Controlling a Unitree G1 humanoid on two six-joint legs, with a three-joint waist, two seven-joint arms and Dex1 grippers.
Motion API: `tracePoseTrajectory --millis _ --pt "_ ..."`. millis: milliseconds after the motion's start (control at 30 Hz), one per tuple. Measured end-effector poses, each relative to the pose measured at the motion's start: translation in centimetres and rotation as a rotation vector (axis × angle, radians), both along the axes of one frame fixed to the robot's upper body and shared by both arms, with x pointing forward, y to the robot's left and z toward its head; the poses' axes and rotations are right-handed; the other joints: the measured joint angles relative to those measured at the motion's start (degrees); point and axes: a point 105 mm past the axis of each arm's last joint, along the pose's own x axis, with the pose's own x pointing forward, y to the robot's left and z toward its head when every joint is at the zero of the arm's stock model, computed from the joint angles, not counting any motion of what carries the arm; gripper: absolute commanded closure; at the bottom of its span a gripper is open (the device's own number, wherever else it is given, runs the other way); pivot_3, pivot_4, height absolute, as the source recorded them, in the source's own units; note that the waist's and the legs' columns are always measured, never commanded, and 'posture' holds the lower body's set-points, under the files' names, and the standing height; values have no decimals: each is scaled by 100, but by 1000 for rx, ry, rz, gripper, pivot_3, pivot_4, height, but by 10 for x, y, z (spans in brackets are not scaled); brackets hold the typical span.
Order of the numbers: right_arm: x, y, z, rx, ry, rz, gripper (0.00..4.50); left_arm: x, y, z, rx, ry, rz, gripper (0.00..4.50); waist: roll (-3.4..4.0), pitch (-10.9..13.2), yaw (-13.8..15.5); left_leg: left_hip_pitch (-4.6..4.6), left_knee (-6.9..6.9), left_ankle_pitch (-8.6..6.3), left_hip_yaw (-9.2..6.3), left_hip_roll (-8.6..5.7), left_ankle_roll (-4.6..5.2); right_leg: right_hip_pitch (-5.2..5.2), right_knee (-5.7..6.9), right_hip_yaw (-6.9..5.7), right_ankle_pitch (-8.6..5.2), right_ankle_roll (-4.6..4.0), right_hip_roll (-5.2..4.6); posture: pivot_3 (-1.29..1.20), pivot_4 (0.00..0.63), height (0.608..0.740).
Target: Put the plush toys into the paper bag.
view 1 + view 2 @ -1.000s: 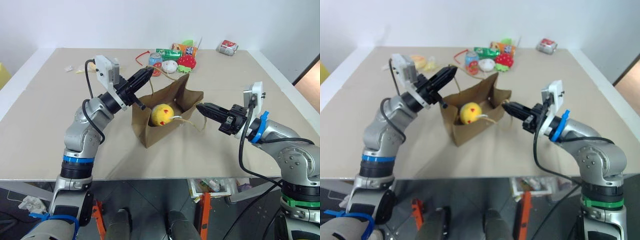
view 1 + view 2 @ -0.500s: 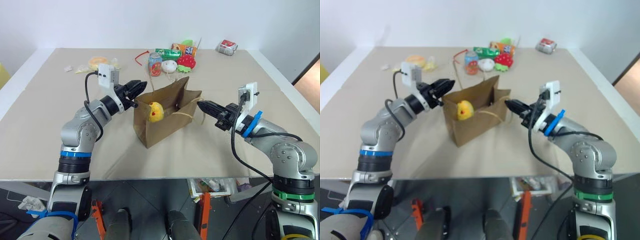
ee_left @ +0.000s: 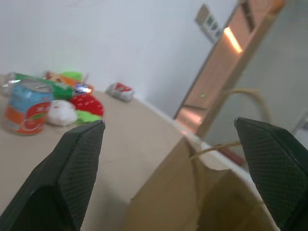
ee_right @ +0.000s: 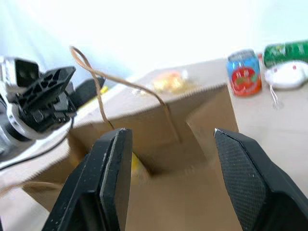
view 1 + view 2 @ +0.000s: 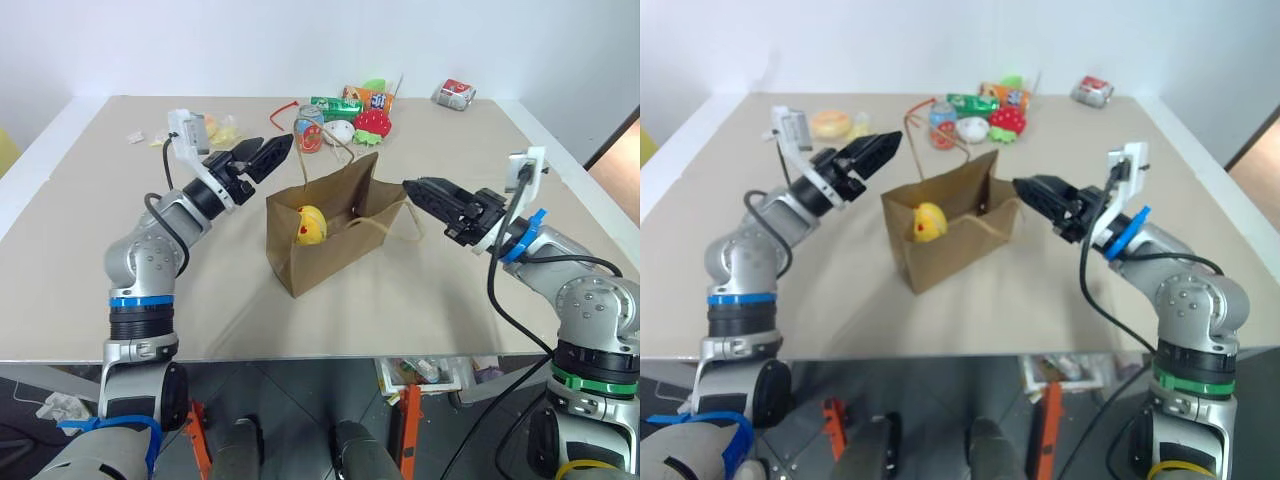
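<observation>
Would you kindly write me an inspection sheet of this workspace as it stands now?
Surface: beige table.
Job's things: brown kraft paper bag upright and open; round yellow plush ball inside it. Brown monkey: nothing seen.
Clutter: along the far edge, blue-and-red drink can, small white plush, red strawberry plush, crumpled red-and-white wrapper.
Grippers: left gripper and right gripper both open, flanking the bag's mouth, holding nothing.
Cables: black cable looped along the right arm.
Surroundings: white wall behind.
</observation>
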Motion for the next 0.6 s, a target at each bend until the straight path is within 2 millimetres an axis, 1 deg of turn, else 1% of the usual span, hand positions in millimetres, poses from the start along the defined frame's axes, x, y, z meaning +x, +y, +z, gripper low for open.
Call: tracePoseTrajectory --millis 67,167,200,233,267,300,333,367,400,433,500,533,567,600 --pt "-6 -6 14 104 -42 22 1532 -9 10 5 -19 -13 -75 50 0 0 -5 0 0 0 -1 1 0 -1 1 0 0 -1 1 0 150 740" --pt "-9 -10 23 158 -72 27 1532 -12 16 8 -29 -25 -89 50 1 0 -4 0 0 0 0 0 0 0 1 0 0 -1 0 0 150 740" --pt "-14 -17 37 223 -118 28 1532 -16 22 10 -27 -43 -110 50 0 0 -3 0 1 0 -1 0 0 2 0 -1 0 -1 0 0 150 740" --pt "-14 -19 39 233 -125 27 1532 -17 23 10 -24 -46 -112 50 0 0 -4 0 1 0 0 0 0 1 0 -1 0 -1 -1 0 150 740" --pt "-18 -27 52 277 -164 8 1532 -23 29 8 7 -63 -135 50 0 0 -4 0 0 0 0 0 0 1 0 0 0 -1 -1 0 150 740" --pt "-19 -28 53 269 -169 4 1532 -27 31 6 31 -74 -147 50 0 0 -7 0 -3 0 1 1 0 -1 -2 -1 -1 -3 0 0 150 740" --pt "-20 -34 50 235 -166 -26 1532 -36 34 1 87 -95 -178 50 0 0 -10 1 -9 -1 1 2 -1 -1 -3 -1 -6 -11 -2 0 150 740" --pt "-23 -37 34 133 -124 -54 1532 -49 35 -10 215 -125 -226 50 0 0 -9 1 -16 -1 1 2 -1 -4 -4 -2 -11 -18 -2 0 150 740" --pt "-23 -37 33 132 -123 -54 1532 -49 35 -11 217 -126 -227 50 1 0 -8 2 -18 -1 2 2 -2 -4 -3 -3 -15 -22 -3 0 150 740" --pt "-27 -41 17 61 -72 -69 1532 -57 40 -21 312 -143 -239 50 1 0 4 2 -24 -2 1 2 -3 -4 -3 -5 -20 -28 -4 0 150 740" --pt "-33 -50 -1 -15 -14 -87 1532 -62 49 -32 408 -153 -248 50 2 0 10 -1 -24 -2 1 4 -3 -8 -3 -8 -21 -28 -5 0 150 740" --pt "-33 -50 -2 -21 -11 -88 1532 -63 50 -32 414 -154 -249 50 2 0 9 -1 -25 -2 1 3 -3 -8 -3 -8 -22 -28 -5 0 150 740" --pt "-38 -53 -9 -68 10 -90 1532 -67 55 -36 464 -167 -254 50 2 0 7 -1 -25 -3 2 3 -3 -9 -3 -7 -27 -34 -7 0 150 740" --pt "-43 -57 -15 -103 29 -93 1777 -70 61 -40 515 -177 -251 11 2 0 7 0 -25 -3 4 4 -4 -9 -4 -7 -36 -49 -9 0 150 740"
